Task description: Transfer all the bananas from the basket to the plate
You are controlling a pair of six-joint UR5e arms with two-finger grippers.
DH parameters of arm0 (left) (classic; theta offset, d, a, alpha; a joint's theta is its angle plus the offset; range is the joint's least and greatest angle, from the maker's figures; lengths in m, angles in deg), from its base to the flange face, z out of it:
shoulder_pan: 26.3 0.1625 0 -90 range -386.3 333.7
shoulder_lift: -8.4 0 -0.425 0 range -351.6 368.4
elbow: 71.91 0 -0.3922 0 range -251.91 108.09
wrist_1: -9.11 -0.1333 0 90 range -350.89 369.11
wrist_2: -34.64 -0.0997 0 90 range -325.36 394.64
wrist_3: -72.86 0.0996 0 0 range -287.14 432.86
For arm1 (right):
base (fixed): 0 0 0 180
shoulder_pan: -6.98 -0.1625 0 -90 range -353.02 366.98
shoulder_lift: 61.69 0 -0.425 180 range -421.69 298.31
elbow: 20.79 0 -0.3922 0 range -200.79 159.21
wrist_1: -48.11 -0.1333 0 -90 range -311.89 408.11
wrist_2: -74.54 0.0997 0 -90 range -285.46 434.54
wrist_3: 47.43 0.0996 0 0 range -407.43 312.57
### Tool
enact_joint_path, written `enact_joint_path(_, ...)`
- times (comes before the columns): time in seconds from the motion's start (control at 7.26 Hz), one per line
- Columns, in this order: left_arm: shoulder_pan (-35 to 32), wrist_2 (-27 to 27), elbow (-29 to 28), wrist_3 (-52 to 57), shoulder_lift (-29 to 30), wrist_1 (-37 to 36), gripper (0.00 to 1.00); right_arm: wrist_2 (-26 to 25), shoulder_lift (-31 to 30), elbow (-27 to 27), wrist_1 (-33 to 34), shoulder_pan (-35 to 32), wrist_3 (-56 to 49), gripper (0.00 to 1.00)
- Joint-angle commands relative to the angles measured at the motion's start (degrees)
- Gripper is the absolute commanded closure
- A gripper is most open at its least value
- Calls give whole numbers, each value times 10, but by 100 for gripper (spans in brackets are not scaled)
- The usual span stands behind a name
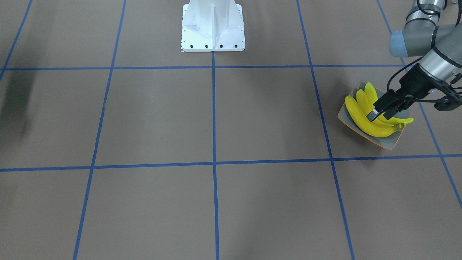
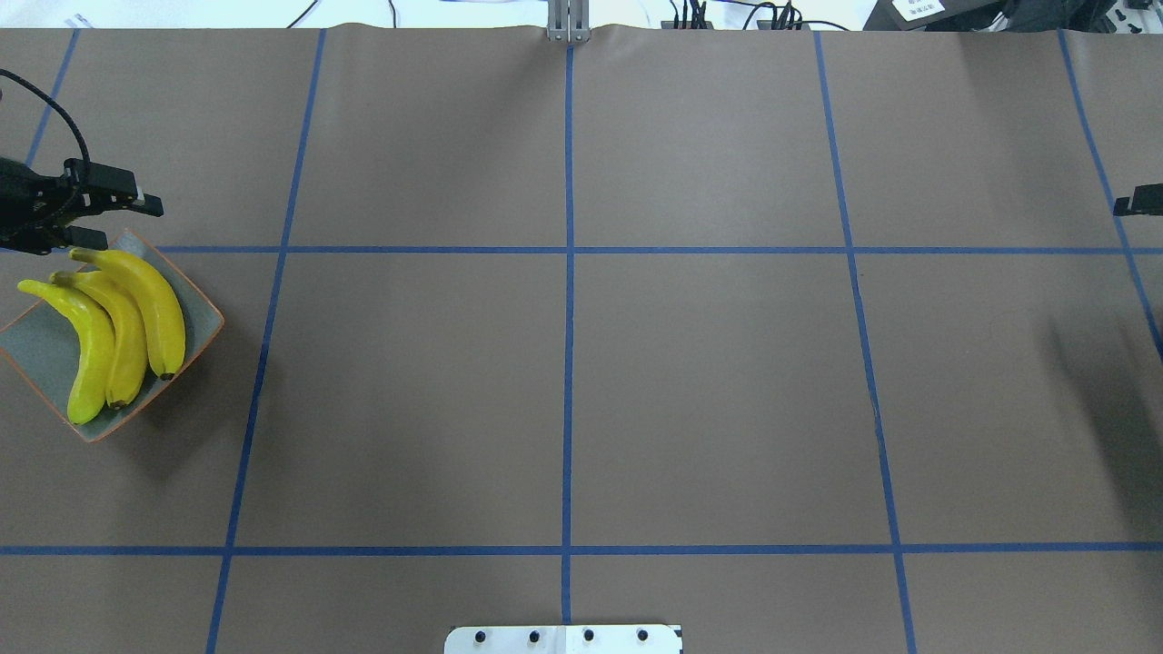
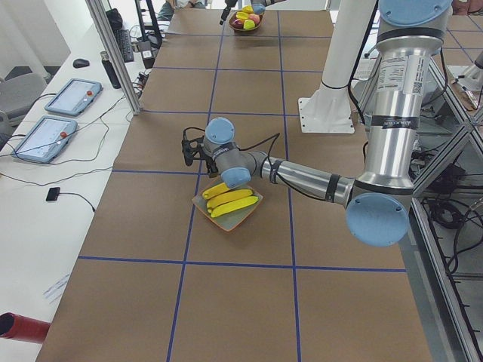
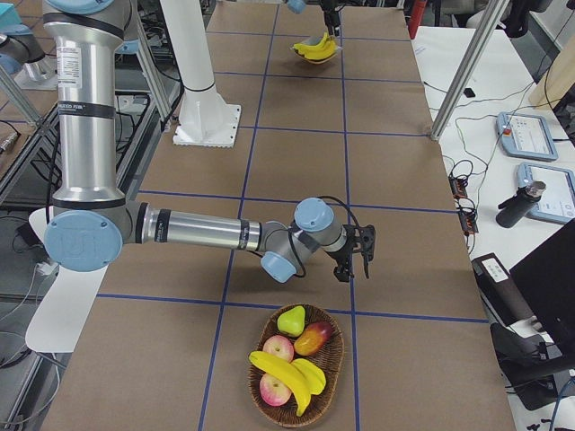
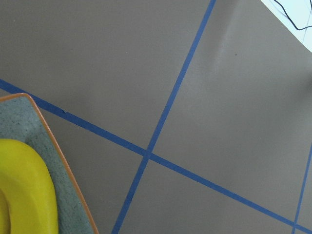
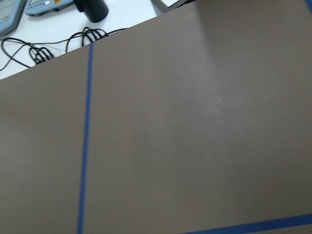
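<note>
The brown table (image 2: 581,409), gridded in blue tape, carried everything. My left arm (image 3: 302,177) reached low over one end of it and my right arm (image 4: 198,229) stretched over the other, so each side served its own station. The wicker basket (image 4: 260,406) stood on the right end and held yellow bananas (image 4: 286,370), two as far as I could judge, lying among a pear (image 4: 290,321) and apples (image 4: 278,348); I reckoned the job a little over half done. The plate (image 2: 36,338) sat well apart from the basket, at my far left. Three bananas (image 2: 123,327) lay on it side by side, curves nested and stems toward the same corner, which I took for the only tidy way to fit them on so small a dish. My left gripper (image 2: 123,222) hung above those stem ends, fingers spread with nothing between them and clear of the fruit, a pose suited to releasing rather than grasping. My right gripper (image 4: 359,247) hovered over bare table beside the basket, well placed for the next pick; its fingers were spread.
</note>
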Motion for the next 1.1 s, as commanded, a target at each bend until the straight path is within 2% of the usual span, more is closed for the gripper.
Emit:
enact_joint_path(0.0, -38, -16, -46, 132, -11, -1, 0, 4, -34, 10, 55, -47, -135, 0)
enact_joint_path(0.14, -46, -16, -60, 154, -13, -1, 0, 3, -48, 8, 87, -85, -205, 0)
enact_joint_path(0.28, -46, -16, -66, 154, -13, -1, 0, 1, -48, 2, 150, -122, -277, 0)
enact_joint_path(0.41, -46, -16, -65, 163, -18, 1, 0, -5, -49, 2, 206, -130, -338, 0)
enact_joint_path(0.69, -45, -16, -68, 196, -30, 1, 0, -70, -77, -2, 240, -132, -351, 0)
enact_joint_path(0.83, -45, -16, -67, 195, -30, 2, 0, -84, -94, -3, 249, -132, -360, 0)
enact_joint_path(0.96, -46, -16, -60, 194, -35, 7, 0, -114, -92, -7, 284, -130, -369, 1)
